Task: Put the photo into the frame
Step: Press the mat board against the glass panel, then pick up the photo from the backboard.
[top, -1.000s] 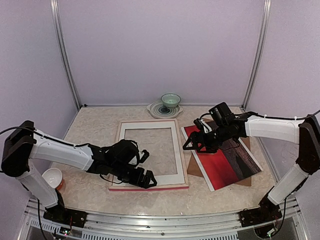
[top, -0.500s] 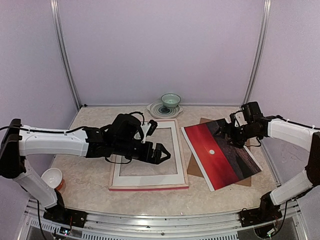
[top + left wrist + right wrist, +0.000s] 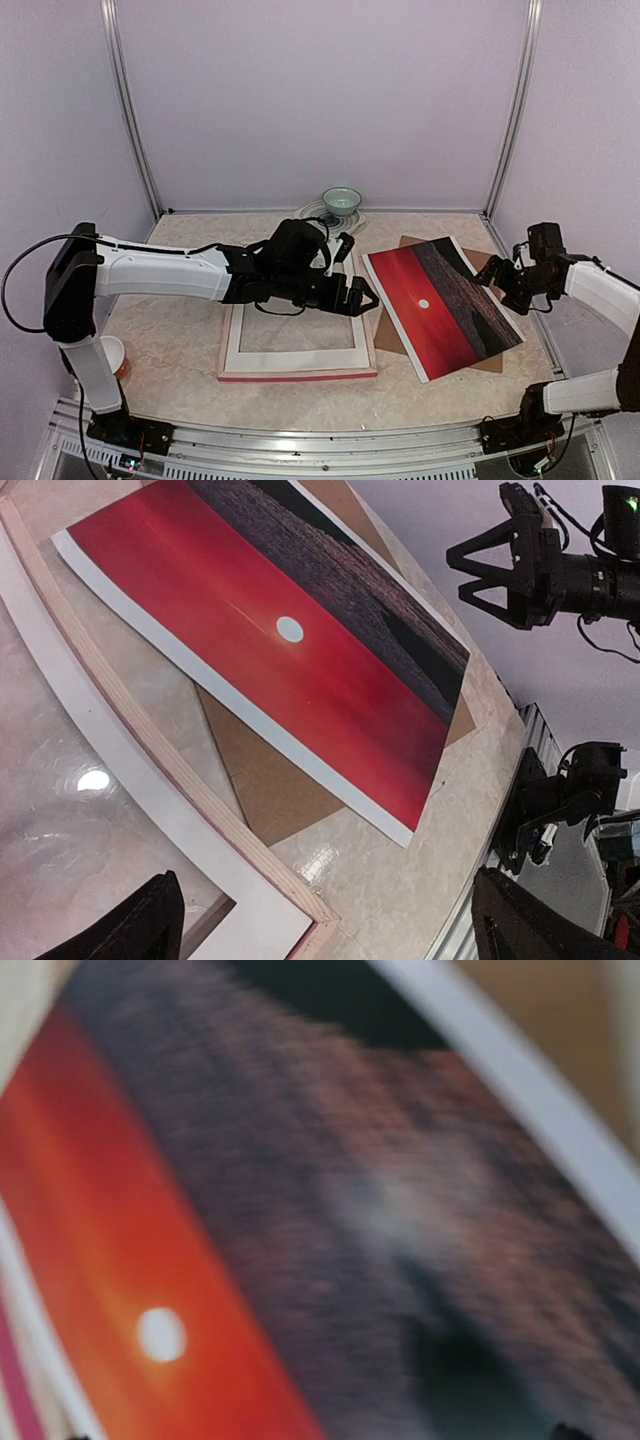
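The photo (image 3: 440,300), a red sunset print with a white sun dot, lies flat at the right on the brown backing (image 3: 390,335). It also shows in the left wrist view (image 3: 280,650) and, blurred, in the right wrist view (image 3: 300,1210). The frame (image 3: 300,375) lies at the centre, pale wood rail up (image 3: 150,750), with the white mat (image 3: 235,340) in it. My left gripper (image 3: 355,293) hovers open and empty over the frame's right rail, fingers wide apart (image 3: 330,930). My right gripper (image 3: 495,283) is open and empty above the photo's right edge (image 3: 458,572).
A green bowl (image 3: 341,201) stands on a patterned plate (image 3: 318,219) at the back centre. A white and orange cup (image 3: 105,355) sits near the left arm's base. The metal rail of the table's near edge (image 3: 505,810) runs close to the photo's corner.
My left arm swung from the frame's near edge across to its right rail, toward the photo. My right gripper pulled back from the photo's left part to its right edge.
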Action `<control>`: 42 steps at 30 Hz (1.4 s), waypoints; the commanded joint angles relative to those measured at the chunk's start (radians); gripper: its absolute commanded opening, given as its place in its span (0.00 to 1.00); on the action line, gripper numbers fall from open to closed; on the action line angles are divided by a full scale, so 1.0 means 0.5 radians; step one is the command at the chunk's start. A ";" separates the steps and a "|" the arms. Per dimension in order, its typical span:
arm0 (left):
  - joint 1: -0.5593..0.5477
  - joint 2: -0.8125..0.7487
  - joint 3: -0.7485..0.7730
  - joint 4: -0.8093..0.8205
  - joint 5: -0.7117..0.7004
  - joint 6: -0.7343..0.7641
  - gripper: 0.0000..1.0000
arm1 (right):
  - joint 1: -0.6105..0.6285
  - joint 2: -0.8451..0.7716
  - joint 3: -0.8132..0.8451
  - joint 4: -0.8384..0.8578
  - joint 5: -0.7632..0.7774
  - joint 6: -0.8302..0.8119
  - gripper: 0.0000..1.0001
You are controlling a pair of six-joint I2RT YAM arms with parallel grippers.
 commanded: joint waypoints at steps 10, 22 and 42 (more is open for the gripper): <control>-0.034 0.656 0.806 0.115 0.200 0.005 0.99 | -0.241 -0.239 -0.262 -0.306 0.088 0.148 0.99; -0.032 1.098 1.195 0.123 0.190 0.008 0.99 | -0.242 -0.298 -0.460 -0.442 0.168 0.365 0.99; -0.064 1.400 1.415 0.267 0.367 -0.035 0.99 | -0.244 -0.511 -0.738 -0.089 0.144 0.703 0.99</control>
